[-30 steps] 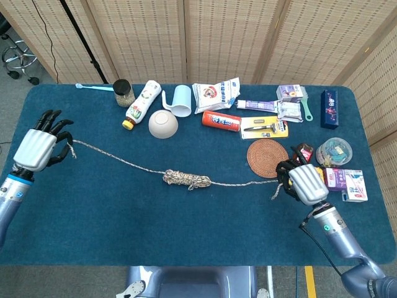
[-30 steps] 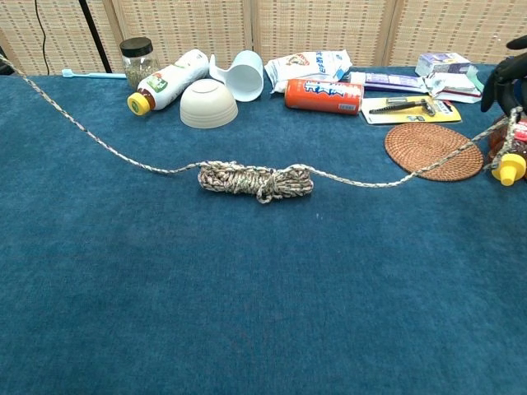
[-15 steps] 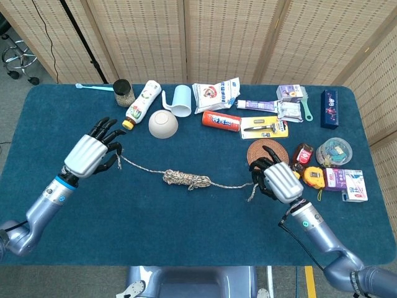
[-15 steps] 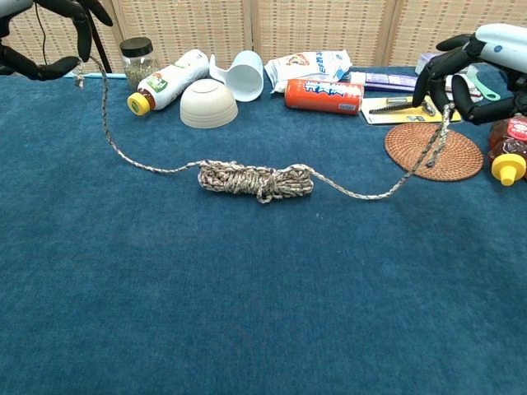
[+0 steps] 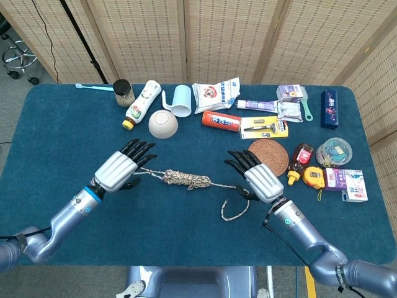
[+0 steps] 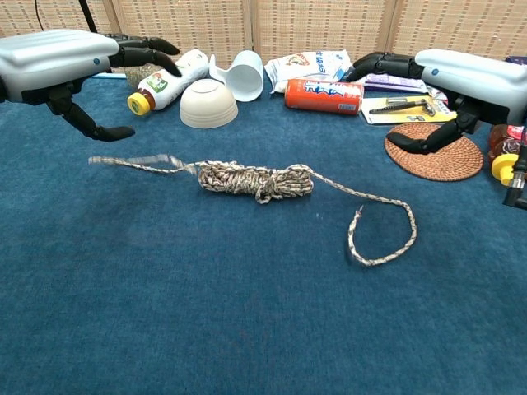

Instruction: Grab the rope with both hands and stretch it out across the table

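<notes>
The speckled rope (image 5: 186,180) lies on the blue table (image 5: 62,124), its middle still wound into a bundle (image 6: 255,178). One loose end is still falling at the left; the other curls into a loop at the right (image 6: 383,239). My left hand (image 5: 124,169) hovers over the left end with its fingers spread, holding nothing. My right hand (image 5: 257,180) hangs above the right strand, also spread and empty. In the chest view the left hand (image 6: 58,70) and the right hand (image 6: 461,78) are both clearly above the rope, apart from it.
Along the far side stand a white bowl (image 5: 163,123), a lying bottle (image 5: 141,102), a tipped cup (image 5: 180,100), an orange can (image 5: 221,119) and packets. A woven coaster (image 5: 268,157) and a yellow tape measure (image 5: 313,177) lie by my right hand.
Both hands have swung inward from the table's sides toward the bundle and let go of the rope ends. The right end has dropped slack onto the cloth; the left end is still falling.
</notes>
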Controlling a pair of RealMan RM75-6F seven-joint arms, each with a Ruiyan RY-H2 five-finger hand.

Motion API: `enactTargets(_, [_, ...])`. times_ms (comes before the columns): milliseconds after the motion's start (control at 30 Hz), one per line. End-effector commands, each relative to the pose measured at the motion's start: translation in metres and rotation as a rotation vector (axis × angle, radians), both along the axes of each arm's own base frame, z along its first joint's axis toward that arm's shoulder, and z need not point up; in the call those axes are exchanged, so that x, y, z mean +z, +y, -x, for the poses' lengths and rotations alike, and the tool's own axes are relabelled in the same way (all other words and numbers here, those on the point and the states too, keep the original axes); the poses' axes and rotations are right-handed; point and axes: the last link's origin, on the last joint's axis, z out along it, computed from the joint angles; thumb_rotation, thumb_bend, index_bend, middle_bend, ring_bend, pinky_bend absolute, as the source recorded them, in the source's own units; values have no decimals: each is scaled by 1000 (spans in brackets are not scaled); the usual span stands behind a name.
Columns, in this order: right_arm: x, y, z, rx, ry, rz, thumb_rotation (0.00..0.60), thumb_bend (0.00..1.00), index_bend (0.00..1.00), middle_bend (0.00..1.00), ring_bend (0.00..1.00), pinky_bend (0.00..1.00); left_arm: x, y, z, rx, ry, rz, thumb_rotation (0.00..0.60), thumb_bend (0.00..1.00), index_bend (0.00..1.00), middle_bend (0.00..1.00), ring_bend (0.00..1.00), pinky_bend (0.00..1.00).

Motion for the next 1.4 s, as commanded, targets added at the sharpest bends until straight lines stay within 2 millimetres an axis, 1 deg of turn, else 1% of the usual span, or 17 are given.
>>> enactTargets(33, [1, -1, 0, -9, 8, 8, 600, 391, 24, 0, 0, 0, -1, -3, -4, 38, 26, 27, 600, 177, 0, 0, 0, 0])
enactTargets(133, [4, -1, 4, -17, 23, 16, 600, 379, 5, 0, 0, 0, 3, -2, -2, 57, 26, 24, 600, 140, 0, 0, 0, 0])
enactTargets(233, [10, 0, 9, -27, 30, 23, 600, 379, 1, 0, 0, 0, 10, -1, 4, 79, 22, -3, 600, 139, 0, 0, 0, 0])
enactTargets(300, [15, 1, 14, -37, 42, 32, 600, 378, 11, 0, 0, 0, 18, 0, 11, 102, 24, -36, 600, 139, 0, 0, 0, 0])
enactTargets(467, [34, 3, 33, -78, 59, 74, 600, 378, 93, 0, 0, 0, 44, -7, 39, 185, 54, -126, 600, 140, 0, 0, 0, 0])
enactTargets(633, [53, 8, 57, -133, 68, 131, 600, 378, 188, 0, 8, 0, 75, -20, 73, 312, 49, -190, 600, 140, 0, 0, 0, 0])
enactTargets(733, [68, 17, 82, -202, 87, 187, 600, 377, 208, 10, 26, 0, 99, -36, 103, 394, 50, -255, 600, 140, 0, 0, 0, 0])
enactTargets(767, [76, 22, 94, -241, 92, 211, 600, 377, 210, 15, 28, 0, 110, -45, 118, 431, 58, -285, 600, 140, 0, 0, 0, 0])
enactTargets(967, [93, 41, 116, -318, 114, 263, 600, 377, 231, 48, 38, 0, 135, -76, 150, 516, 60, -339, 600, 140, 21, 0, 0, 0])
enactTargets(1133, [101, 56, 124, -350, 130, 286, 600, 377, 243, 60, 39, 0, 145, -100, 163, 553, 44, -368, 600, 140, 31, 0, 0, 0])
enactTargets(1167, [103, 63, 129, -366, 140, 291, 600, 377, 245, 62, 39, 0, 147, -111, 167, 567, 43, -375, 600, 140, 33, 0, 0, 0])
enactTargets(1200, [104, 69, 131, -375, 145, 296, 600, 377, 246, 62, 39, 0, 150, -120, 168, 565, 46, -384, 600, 140, 36, 0, 0, 0])
enactTargets(1400, [113, 91, 136, -416, 150, 326, 600, 376, 247, 65, 39, 0, 157, -149, 173, 575, 62, -411, 600, 139, 57, 0, 0, 0])
